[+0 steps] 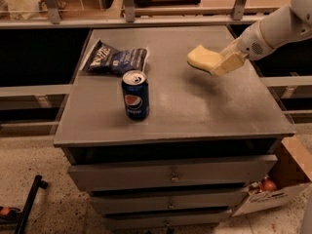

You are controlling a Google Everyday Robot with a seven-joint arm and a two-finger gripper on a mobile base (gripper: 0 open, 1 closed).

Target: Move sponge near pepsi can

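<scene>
- We see a speckled floor [58,208] and, behind, a pale rail [146,21] running across the back.
- In the middle stands one grey cabinet [204,116] with a flat top; we count three drawer fronts below it.
- One white arm [278,26] reaches in from the upper right over the cabinet's right rear part.
- One cardboard box [287,179] sits on the floor at the cabinet's right foot.
- One dark blue bag [116,60] lies flat at the left rear of the top.
- One sponge [201,57], pale yellow, hangs just above the top at the right rear, with its shadow on the surface under it. Its right end sits between the fingers [230,62]; the rest sticks out to the left of them.
- One can [135,95] stands upright near the left front, just in front of the bag and well apart from the sponge.
- The gripper [219,65] is at the arm's tip, over the right rear of the top, with its fingers clamped on the sponge's right end and touching nothing else that we can make out.
</scene>
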